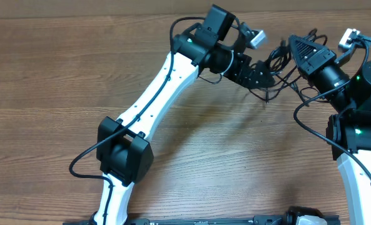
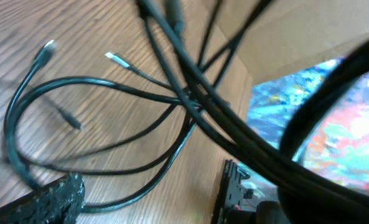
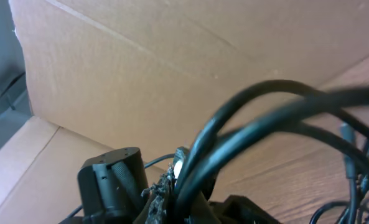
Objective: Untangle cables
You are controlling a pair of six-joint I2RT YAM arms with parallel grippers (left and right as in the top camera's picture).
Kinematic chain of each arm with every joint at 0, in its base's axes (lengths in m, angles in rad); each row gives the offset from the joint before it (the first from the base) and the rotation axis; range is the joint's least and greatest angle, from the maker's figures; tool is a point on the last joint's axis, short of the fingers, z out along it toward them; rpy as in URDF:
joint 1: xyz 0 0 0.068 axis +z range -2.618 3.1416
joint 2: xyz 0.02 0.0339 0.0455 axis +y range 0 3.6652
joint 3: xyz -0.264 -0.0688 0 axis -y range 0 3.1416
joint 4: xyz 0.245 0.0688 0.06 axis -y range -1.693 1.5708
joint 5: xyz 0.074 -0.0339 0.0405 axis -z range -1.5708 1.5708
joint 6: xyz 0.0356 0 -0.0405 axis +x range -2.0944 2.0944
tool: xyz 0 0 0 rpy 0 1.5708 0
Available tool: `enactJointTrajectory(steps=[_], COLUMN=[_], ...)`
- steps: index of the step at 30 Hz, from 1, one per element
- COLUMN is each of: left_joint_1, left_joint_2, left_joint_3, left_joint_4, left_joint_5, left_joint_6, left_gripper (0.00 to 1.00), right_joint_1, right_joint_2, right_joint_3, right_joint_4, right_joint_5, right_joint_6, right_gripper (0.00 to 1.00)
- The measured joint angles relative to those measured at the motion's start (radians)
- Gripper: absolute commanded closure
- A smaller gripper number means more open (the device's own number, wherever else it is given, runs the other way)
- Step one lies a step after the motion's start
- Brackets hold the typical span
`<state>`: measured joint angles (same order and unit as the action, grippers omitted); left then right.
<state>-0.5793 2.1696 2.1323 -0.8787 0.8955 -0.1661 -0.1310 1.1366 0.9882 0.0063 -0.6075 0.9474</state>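
Loosely bunched near the table's [image 1: 60, 81] far right corner, cables [image 1: 278, 61], left gripper [image 1: 264, 76] jaws spread over loops, right gripper [image 1: 293, 42] pinching strands, wide tabletop stretching toward left edge.

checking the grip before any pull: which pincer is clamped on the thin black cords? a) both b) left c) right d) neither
c: the right pincer is shut on the thin black flexible cables, which run out of its grip, while the left pincer stands wide open.
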Motion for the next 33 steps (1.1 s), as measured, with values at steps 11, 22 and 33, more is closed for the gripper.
enactJointTrajectory(steps=[11,22,33], left_joint_1=[0.084,0.172,0.182], left_joint_2=[0.0,0.0,0.0], left_joint_3=[0.0,0.0,0.0], left_joint_4=[-0.057,-0.09,-0.065], left_joint_5=[-0.105,-0.037,0.183], left_joint_6=[-0.001,-0.039,-0.075], left_gripper=[0.0,0.01,0.0], right_joint_1=[0.0,0.0,0.0], right_joint_2=[0.0,0.0,0.0], right_joint_3=[0.0,0.0,0.0], right_joint_4=[0.0,0.0,0.0], right_joint_5=[-0.058,-0.076,-0.047], right_joint_6=[0.093,0.122,0.126], right_gripper=[0.96,0.96,0.96])
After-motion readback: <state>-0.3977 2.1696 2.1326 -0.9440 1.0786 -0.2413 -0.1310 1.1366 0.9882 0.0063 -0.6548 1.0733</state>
